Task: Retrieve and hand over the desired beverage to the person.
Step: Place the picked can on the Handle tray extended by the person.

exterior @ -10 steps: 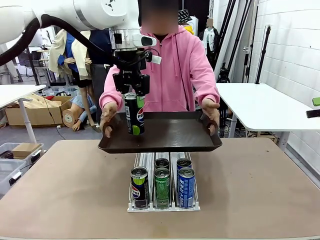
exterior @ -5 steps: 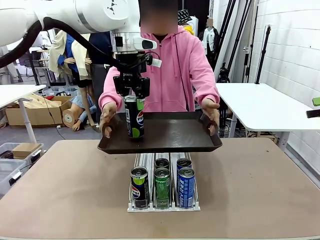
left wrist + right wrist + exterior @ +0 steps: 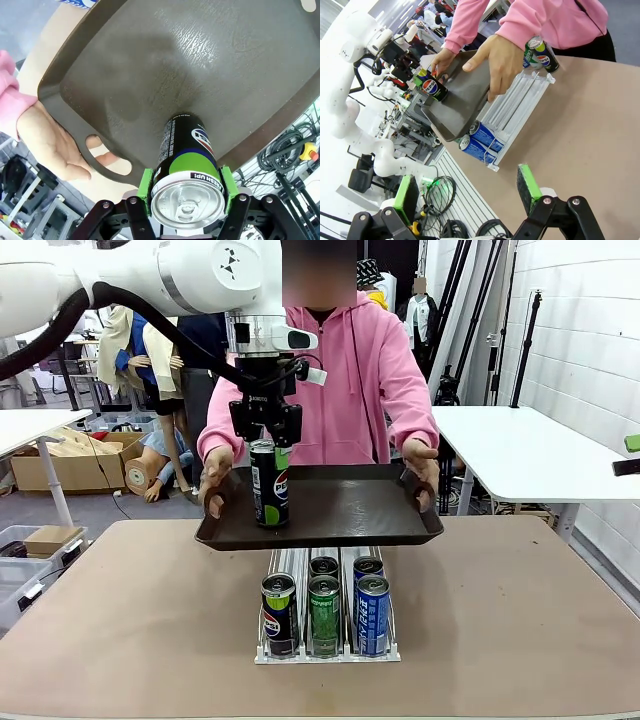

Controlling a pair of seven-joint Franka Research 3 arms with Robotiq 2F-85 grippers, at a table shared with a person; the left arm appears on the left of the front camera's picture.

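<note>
Now | we grip the black-and-green aluminium Pepsi can (image 3: 268, 488) by its top in our closed left tool (image 3: 266, 444) | it stands upright at the dark brown plastic tray (image 3: 350, 505), which the person in the pink hoodie (image 3: 350, 370) holds level to receive it | right tool (image 3: 465, 192) spread, empty

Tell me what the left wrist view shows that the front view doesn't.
Left wrist view: the can's silver lid and pull tab. Front view: the rack of cans on the table, the person's second hand. Both: the left gripper shut on the Pepsi can, the dark tray, one hand at its handle.
</note>
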